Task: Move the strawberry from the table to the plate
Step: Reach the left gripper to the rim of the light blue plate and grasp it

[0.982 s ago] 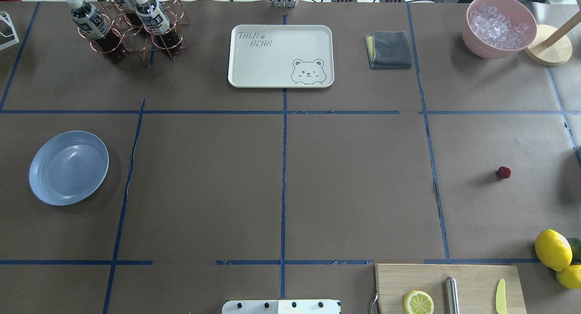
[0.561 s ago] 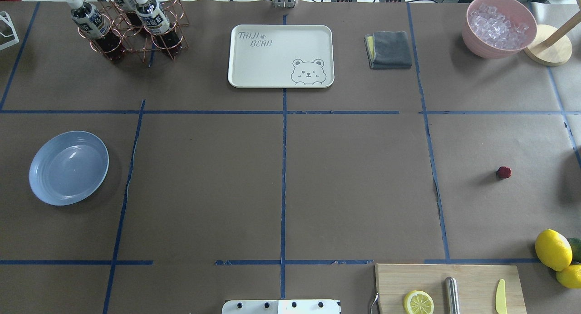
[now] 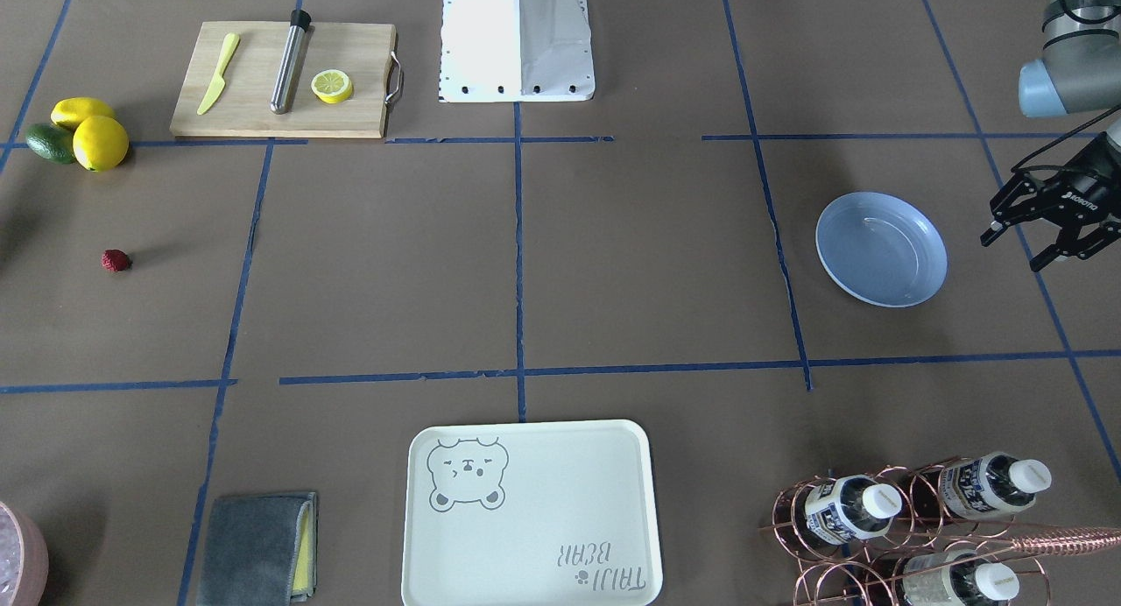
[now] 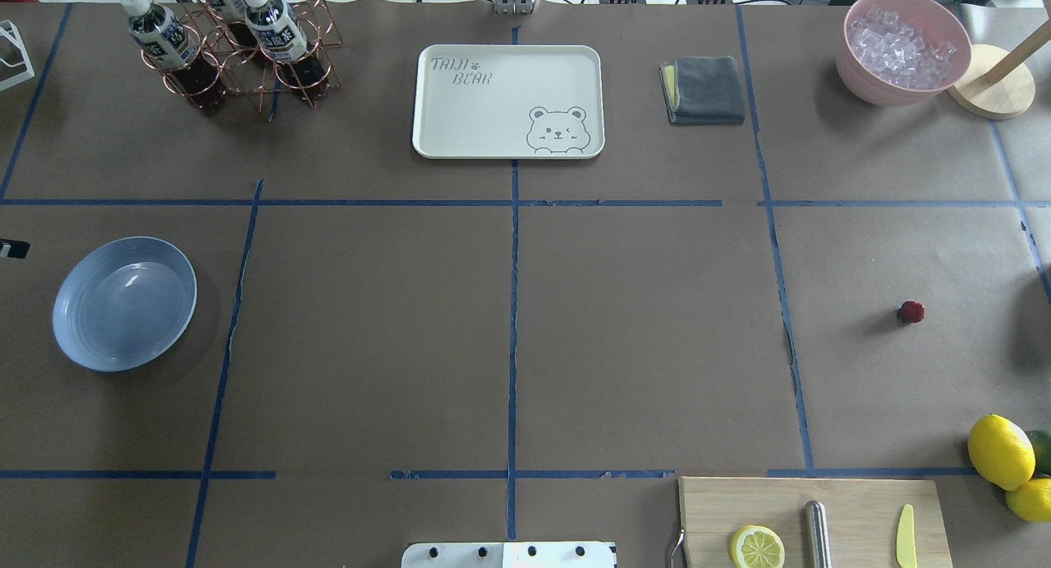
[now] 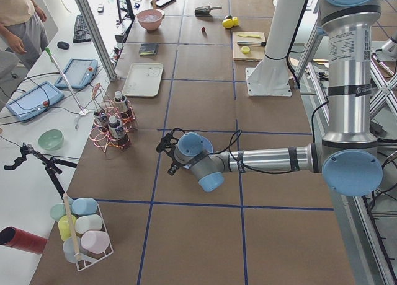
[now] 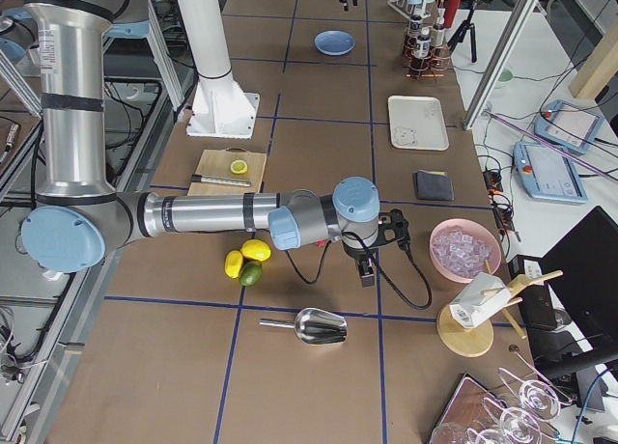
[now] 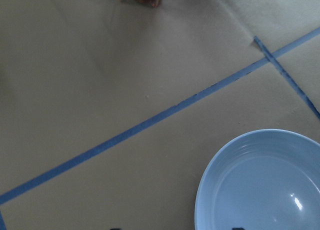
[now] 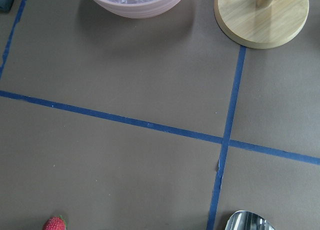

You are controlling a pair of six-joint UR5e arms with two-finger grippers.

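Lying on table (image 4: 640, 346), tiny dark-red bumpy strawberry (image 4: 911, 311), left tool (image 3: 1018, 247) spread, right tool (image 6: 379, 251) spread.

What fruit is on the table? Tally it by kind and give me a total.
Strawberry: 1
Whole lemons: 2
Cut lemon half: 1
Green fruit: 1
Total: 5

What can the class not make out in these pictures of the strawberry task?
Strawberry: right wrist view, cut off by the bottom edge.
Avocado: overhead view, mostly hidden by lemons and the right edge.
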